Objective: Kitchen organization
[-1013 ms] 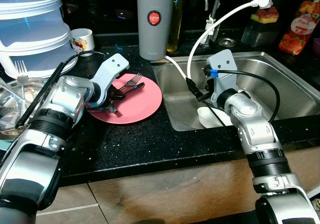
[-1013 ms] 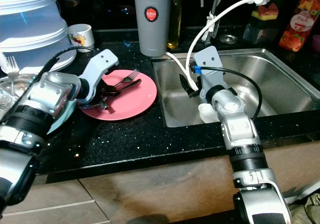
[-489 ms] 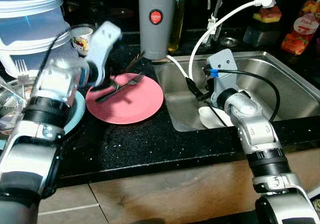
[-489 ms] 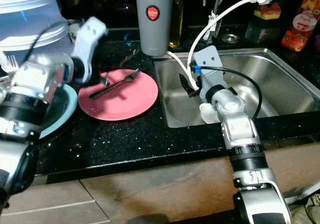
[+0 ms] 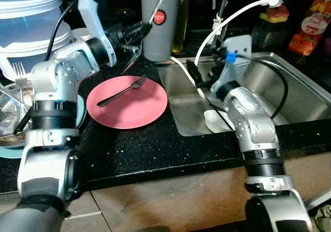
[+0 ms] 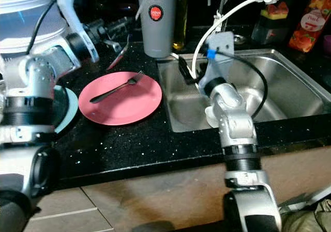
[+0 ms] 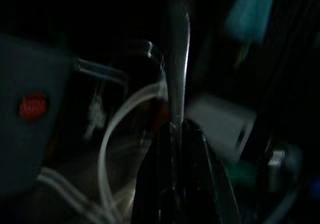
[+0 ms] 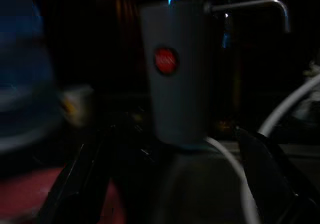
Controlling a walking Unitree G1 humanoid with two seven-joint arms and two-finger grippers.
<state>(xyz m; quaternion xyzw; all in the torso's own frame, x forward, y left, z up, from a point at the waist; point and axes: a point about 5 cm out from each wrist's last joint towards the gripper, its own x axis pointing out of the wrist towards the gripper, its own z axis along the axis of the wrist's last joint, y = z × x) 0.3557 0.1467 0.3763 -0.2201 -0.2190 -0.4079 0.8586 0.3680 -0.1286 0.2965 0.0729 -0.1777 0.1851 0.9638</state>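
A pink plate (image 5: 126, 101) lies on the black counter left of the sink, with a fork (image 5: 121, 91) resting on it. My left gripper (image 5: 135, 32) is raised above the plate's far side, close to the grey filter jug (image 5: 159, 19). It is shut on a shiny metal utensil (image 7: 176, 74), which sticks up from the fingers (image 6: 118, 57). My right gripper (image 5: 194, 76) hovers over the sink's left edge, fingers (image 8: 75, 184) apart and holding nothing. A white dish (image 5: 214, 120) lies in the sink (image 5: 289, 87) below that arm.
A white hose (image 5: 227, 22) arcs from the tap down to the sink's left rim. Stacked clear containers (image 5: 31, 30) stand at back left, above a metal bowl (image 5: 13, 107) and a teal plate (image 5: 81, 113). Bottles (image 5: 309, 25) line the back right.
My left gripper has lifted one utensil off the pink plate and swung it up toward the grey jug; the fork stayed on the plate. The right wrist has risen and tilted slightly.
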